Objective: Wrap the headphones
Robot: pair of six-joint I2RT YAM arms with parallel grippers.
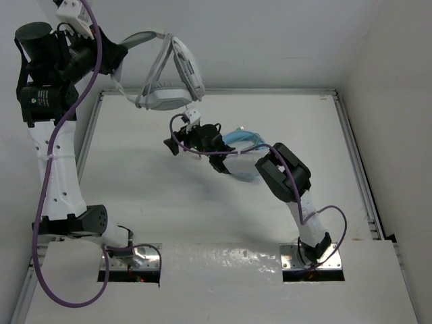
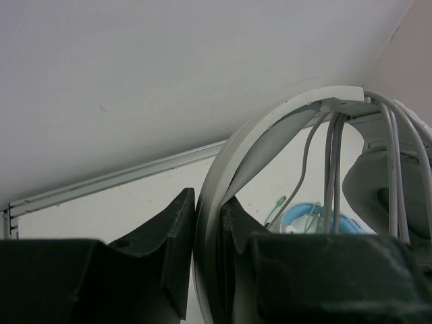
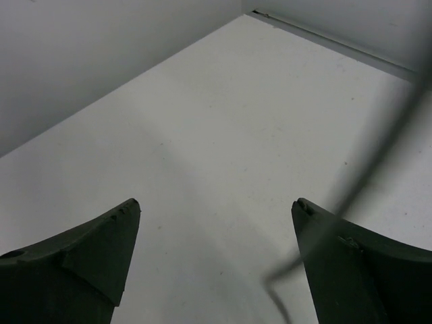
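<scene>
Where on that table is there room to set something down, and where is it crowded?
Bare table lies between the left arm and the right arm, and between the right arm and the right-hand rail. The middle is crowded: light blue headphones lie under the right arm. The white headphones are held up, far left.

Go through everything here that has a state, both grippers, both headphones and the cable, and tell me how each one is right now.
left gripper: shut on the headband.
right gripper: open, empty, over the table.
headphones: held up clear of the table by the left gripper.
cable: several strands looped over the headband.
light blue headphones: lying on the table, partly hidden by the right arm.
</scene>
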